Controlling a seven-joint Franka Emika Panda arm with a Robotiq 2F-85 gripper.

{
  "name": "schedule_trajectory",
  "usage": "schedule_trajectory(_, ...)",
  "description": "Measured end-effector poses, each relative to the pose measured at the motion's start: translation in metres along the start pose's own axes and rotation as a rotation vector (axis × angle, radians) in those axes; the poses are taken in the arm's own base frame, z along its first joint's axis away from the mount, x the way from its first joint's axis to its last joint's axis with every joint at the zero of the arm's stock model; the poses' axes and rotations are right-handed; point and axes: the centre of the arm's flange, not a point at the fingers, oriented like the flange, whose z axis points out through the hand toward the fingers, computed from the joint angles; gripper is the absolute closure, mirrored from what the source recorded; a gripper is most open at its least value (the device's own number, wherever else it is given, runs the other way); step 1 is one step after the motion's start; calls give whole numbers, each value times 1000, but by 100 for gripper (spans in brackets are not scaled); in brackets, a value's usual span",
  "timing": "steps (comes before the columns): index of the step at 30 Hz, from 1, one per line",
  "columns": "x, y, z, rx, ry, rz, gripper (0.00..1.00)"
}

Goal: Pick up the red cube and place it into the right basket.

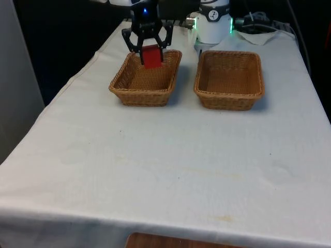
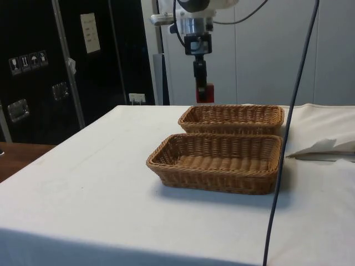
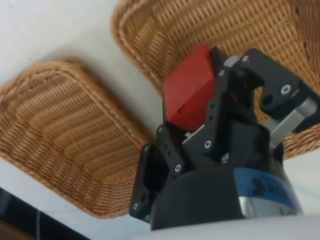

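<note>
My gripper (image 1: 150, 50) is shut on the red cube (image 1: 152, 59) and holds it in the air. The cube hangs over the near half of the wicker basket on the front view's left (image 1: 138, 96). The second wicker basket (image 1: 228, 101) stands to the front view's right, and nothing lies in it. In the side view the cube (image 2: 204, 93) hangs from the gripper (image 2: 200, 83) just above the farther basket's (image 2: 233, 111) rim, behind the nearer basket (image 2: 213, 176). In the wrist view the cube (image 3: 186, 95) sits tilted between the black fingers (image 3: 218, 107), above wicker.
The two baskets stand side by side with a narrow strip of cloth between them. The robot's white base (image 1: 213, 23) rises just behind that gap. Crumpled white cloth and cables (image 1: 261, 28) lie at the back on the front view's right.
</note>
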Motion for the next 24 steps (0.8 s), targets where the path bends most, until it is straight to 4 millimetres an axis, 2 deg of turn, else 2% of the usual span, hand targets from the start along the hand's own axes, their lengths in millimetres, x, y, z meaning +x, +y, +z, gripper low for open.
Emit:
schedule_trajectory(9, -20, 9, 11, -13, -26, -5, 97)
schedule_trajectory(11, -29, 8, 20, -19, -32, -7, 97)
schedule_trajectory(15, -33, 7, 28, -25, -37, -8, 97)
schedule_trajectory(24, -48, -1, 58, -42, -60, -4, 97)
